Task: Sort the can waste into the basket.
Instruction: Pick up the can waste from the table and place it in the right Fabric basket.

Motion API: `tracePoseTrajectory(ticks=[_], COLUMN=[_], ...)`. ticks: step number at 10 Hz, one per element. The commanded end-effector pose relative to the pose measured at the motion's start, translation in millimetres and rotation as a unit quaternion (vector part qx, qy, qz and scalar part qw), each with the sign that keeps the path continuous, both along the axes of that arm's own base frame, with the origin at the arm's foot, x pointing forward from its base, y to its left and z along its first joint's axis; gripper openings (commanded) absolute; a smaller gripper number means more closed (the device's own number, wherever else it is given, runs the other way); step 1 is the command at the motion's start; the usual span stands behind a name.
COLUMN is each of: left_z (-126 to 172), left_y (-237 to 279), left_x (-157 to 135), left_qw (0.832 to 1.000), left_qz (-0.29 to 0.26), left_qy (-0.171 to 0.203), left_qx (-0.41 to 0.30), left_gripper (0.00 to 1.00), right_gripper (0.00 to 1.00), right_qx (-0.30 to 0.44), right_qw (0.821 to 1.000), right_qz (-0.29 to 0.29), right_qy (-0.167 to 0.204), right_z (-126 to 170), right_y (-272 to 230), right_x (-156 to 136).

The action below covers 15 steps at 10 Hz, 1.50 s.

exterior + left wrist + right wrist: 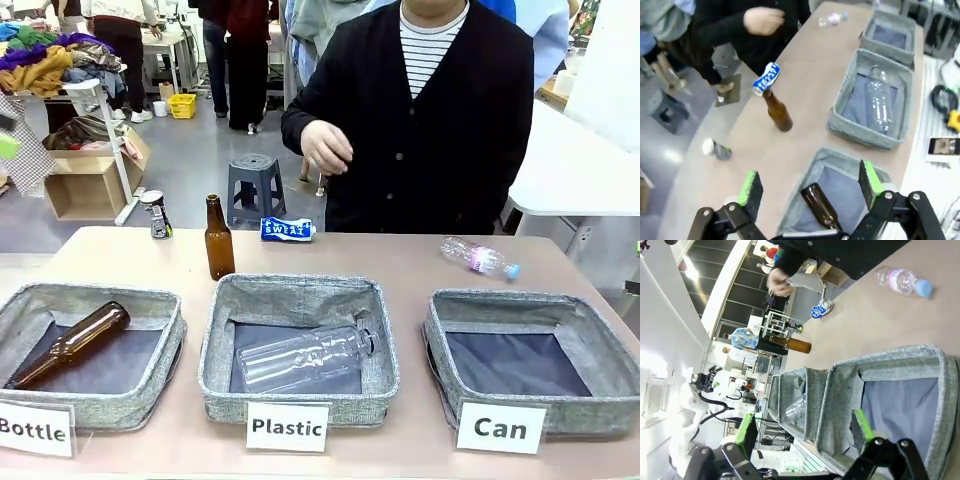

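Note:
The blue "SWEAT" can (pixel 287 229) lies on its side at the far middle of the table, just below the person's raised hand (pixel 325 147). A silver-topped can (pixel 156 214) stands upright at the far left edge. The grey "Can" basket (pixel 520 303) sits at the front right, nothing in it. My left gripper (pixel 810 186) hangs open above the "Bottle" bin, well short of the blue can (pixel 766 78) and the silver-topped can (pixel 717 149). My right gripper (pixel 803 427) is open off to the side of the Can basket (pixel 875 365), with the blue can (pixel 819 309) far beyond.
An upright brown bottle (pixel 218 240) stands close to the blue can. The "Bottle" bin (pixel 150 300) holds a brown bottle, the "Plastic" bin (pixel 300 290) a clear one. A small clear bottle (pixel 480 258) lies behind the Can basket. The person stands at the far edge.

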<state>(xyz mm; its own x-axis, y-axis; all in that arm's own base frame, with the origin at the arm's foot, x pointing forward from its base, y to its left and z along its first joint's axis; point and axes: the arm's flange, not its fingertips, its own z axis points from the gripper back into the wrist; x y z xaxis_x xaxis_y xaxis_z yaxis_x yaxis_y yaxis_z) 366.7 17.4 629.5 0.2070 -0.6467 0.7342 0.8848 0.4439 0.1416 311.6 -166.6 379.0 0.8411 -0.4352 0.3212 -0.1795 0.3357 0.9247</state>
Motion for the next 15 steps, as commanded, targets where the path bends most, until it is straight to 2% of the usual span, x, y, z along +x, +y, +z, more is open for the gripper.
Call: tracePoseTrajectory(ticks=[1, 2, 3, 4, 7, 8, 11, 13, 15], left_z=[20, 30, 36, 37, 23, 11, -40, -73, -73], left_y=[-63, -109, -155, -198, -329, -362, -402, -410, -398], left_x=[34, 50, 69, 90, 146, 165, 223, 247, 251], left_qw=[0.994, 0.988, 0.978, 0.969, 0.935, 0.927, 0.93, 0.931, 0.936], left_qz=[-0.015, -0.037, -0.082, -0.095, -0.115, -0.135, -0.108, -0.131, -0.11], left_qy=[-0.026, -0.039, -0.05, -0.062, -0.092, -0.08, -0.02, 0.015, 0.021], left_qx=[0.101, 0.147, 0.187, 0.221, 0.322, 0.34, 0.351, 0.342, 0.334], left_gripper=[1.0, 1.0, 1.0, 1.0, 1.0, 1.0, 1.0, 1.0, 1.0], right_gripper=[1.0, 1.0, 1.0, 1.0, 1.0, 1.0, 1.0, 1.0, 1.0], right_qx=[0.0, 0.0, 0.0, 0.0, 0.0, 0.0, 0.0, 0.0, 0.0], right_qw=[1.0, 1.0, 1.0, 1.0, 1.0, 1.0, 1.0, 1.0, 1.0], right_qz=[-0.002, -0.002, -0.002, -0.002, -0.002, -0.002, -0.002, -0.002, -0.002], right_qy=[-0.016, -0.016, -0.016, -0.016, -0.016, -0.016, -0.016, -0.016, -0.016], right_z=[1, 1, 1, 1, 1, 1, 1, 1, 1], right_y=[0, 0, 0, 0, 0, 0, 0, 0, 0], right_x=[2, 2, 2, 2, 2, 2, 2, 2, 2])
